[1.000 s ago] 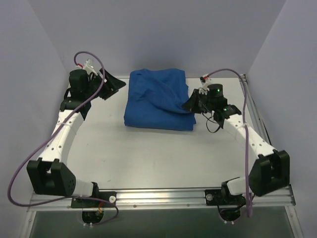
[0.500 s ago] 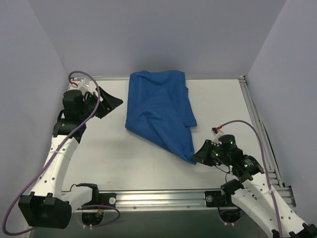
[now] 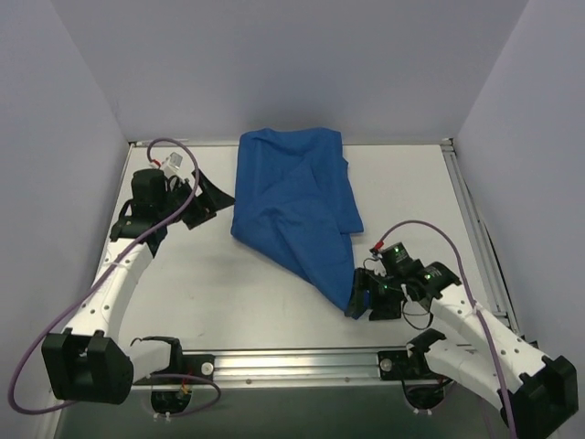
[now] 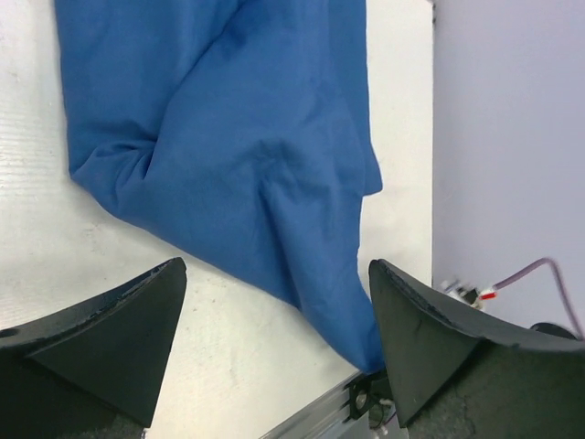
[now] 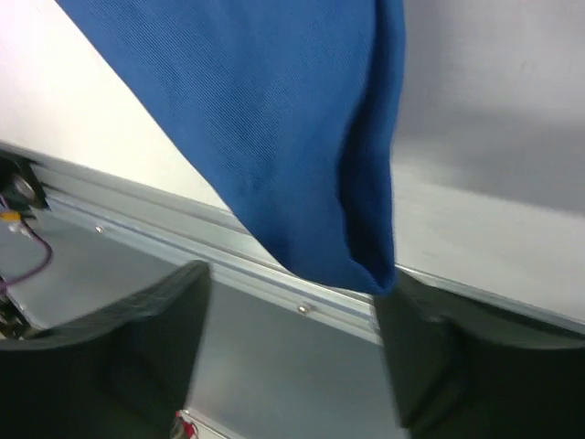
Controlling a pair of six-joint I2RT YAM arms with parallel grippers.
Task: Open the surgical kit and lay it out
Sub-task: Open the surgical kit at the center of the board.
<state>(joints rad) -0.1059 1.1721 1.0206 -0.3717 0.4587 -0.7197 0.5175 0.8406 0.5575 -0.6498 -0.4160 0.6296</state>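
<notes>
At the near edge, around 5 o'clock on the white table (image 3: 228,283), the right gripper (image 3: 368,300) sits just inside the ribbed aluminium rail (image 3: 302,361). Its black fingers (image 5: 137,347) stand well apart. The pointed corner (image 5: 361,265) of the royal-blue cloth wrap (image 3: 292,197) hangs between them, close against one finger, but nothing pinches it. That corner is the tip of a long flap reaching from the bundle towards 5 o'clock, so the step in hand looks like the unwrapping, with one flap laid open and the rest to come.

Further back, at about 10 o'clock, the left gripper (image 3: 208,201) hovers just beside the wrap's left edge. Its fingers (image 4: 101,338) are spread wide and empty, with the cloth lying ahead of them.

The bulk of the wrap lies from the middle of the table out to 12 o'clock, folded and creased. No tray or instruments show, so they are probably under the cloth.

The next move probably calls for the right gripper to close by the pointed corner. Too deep a bite could drag whatever lies underneath.

A purple cable (image 3: 430,229) loops over the right arm, clear of the cloth. Plain pale walls (image 3: 292,64) close in the far side and both flanks, and leave little room beyond 12 o'clock.
</notes>
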